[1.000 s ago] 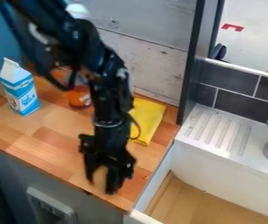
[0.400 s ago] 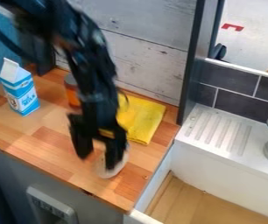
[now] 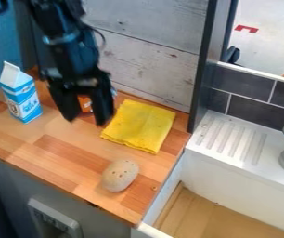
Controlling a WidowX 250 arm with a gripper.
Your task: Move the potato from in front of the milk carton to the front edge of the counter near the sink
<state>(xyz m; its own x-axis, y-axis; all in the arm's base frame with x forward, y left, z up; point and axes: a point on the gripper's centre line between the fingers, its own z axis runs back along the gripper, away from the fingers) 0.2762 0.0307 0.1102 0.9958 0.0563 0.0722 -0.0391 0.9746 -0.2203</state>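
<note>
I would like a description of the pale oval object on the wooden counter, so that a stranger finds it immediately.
On the brown wooden counter, look towards the corner beside the white sink. Below the flat yellow cloth in the picture lies a rounded beige object; unlike the cloth, it is egg-shaped with small dark spots.

carton (image 3: 22,100) left of cloth (image 3: 141,125) | potato (image 3: 119,175) before cloth | drainboard (image 3: 232,142) right

Gripper (image 3: 86,121) downward, fingers (image 3: 103,109) well apart
</note>
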